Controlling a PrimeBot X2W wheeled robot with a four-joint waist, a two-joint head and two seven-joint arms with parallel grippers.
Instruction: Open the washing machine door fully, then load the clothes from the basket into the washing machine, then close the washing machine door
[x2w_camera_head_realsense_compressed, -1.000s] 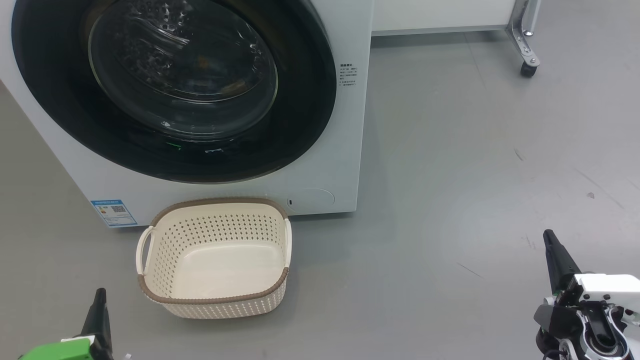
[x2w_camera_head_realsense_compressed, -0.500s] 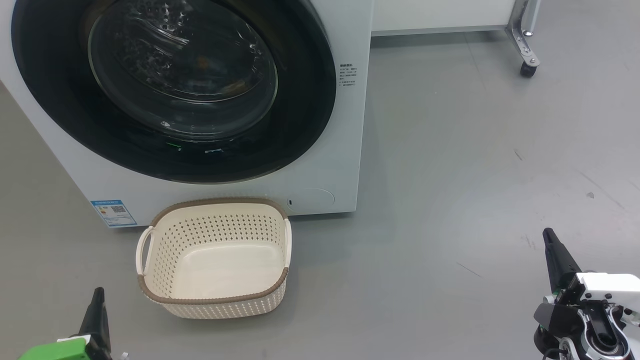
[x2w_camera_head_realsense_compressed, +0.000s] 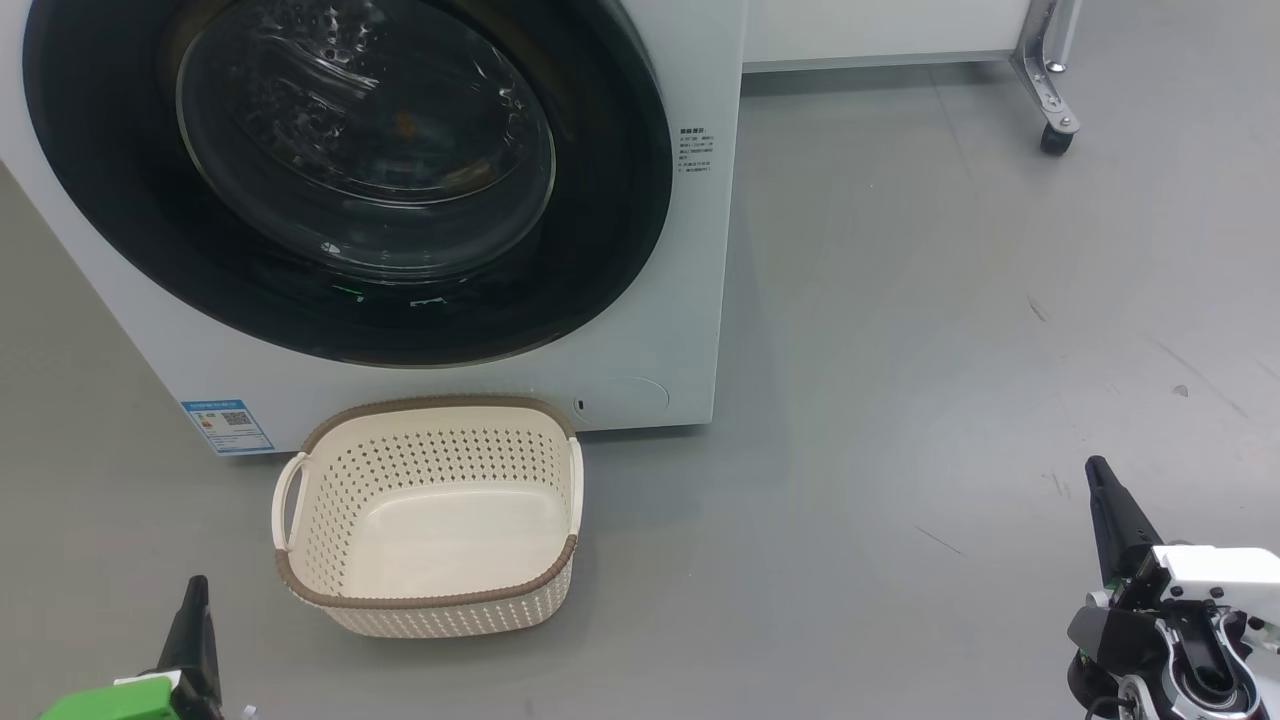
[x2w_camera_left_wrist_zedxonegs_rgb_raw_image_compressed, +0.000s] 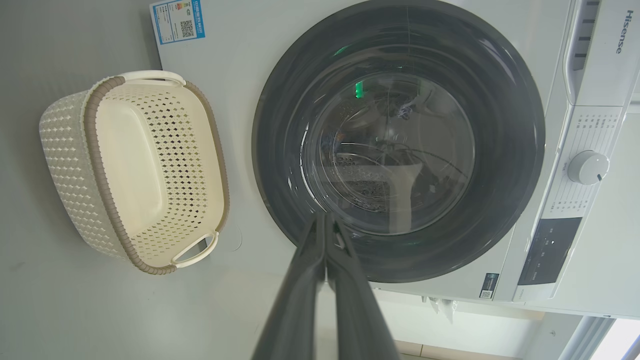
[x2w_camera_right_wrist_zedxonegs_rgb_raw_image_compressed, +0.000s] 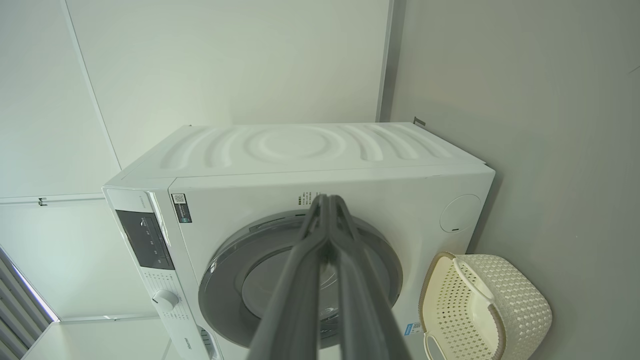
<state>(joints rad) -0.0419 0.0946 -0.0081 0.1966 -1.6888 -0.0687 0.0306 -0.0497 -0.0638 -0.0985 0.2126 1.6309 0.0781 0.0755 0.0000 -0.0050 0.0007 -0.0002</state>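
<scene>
The washing machine (x2w_camera_head_realsense_compressed: 650, 330) is a big white box at the upper left of the head view. Its washing machine door (x2w_camera_head_realsense_compressed: 600, 250), a wide black rim around bulging glass, lies shut flat against the front. The cream perforated basket (x2w_camera_head_realsense_compressed: 430, 600) stands on the floor right in front of it, with nothing inside. The clothes are out of view. My left gripper (x2w_camera_head_realsense_compressed: 197, 590) is shut at the lower left, just left of the basket. My right gripper (x2w_camera_head_realsense_compressed: 1098, 470) is shut at the lower right, far from both. From the left wrist, the shut left gripper (x2w_camera_left_wrist_zedxonegs_rgb_raw_image_compressed: 325, 217) points at the door (x2w_camera_left_wrist_zedxonegs_rgb_raw_image_compressed: 500, 125).
Bare grey floor (x2w_camera_head_realsense_compressed: 950, 350) spreads to the right of the machine. A metal leg on a castor wheel (x2w_camera_head_realsense_compressed: 1055, 138) stands at the back right under a white panel (x2w_camera_head_realsense_compressed: 880, 30). The machine's control knob (x2w_camera_left_wrist_zedxonegs_rgb_raw_image_compressed: 587, 167) and dark panel sit beside the door.
</scene>
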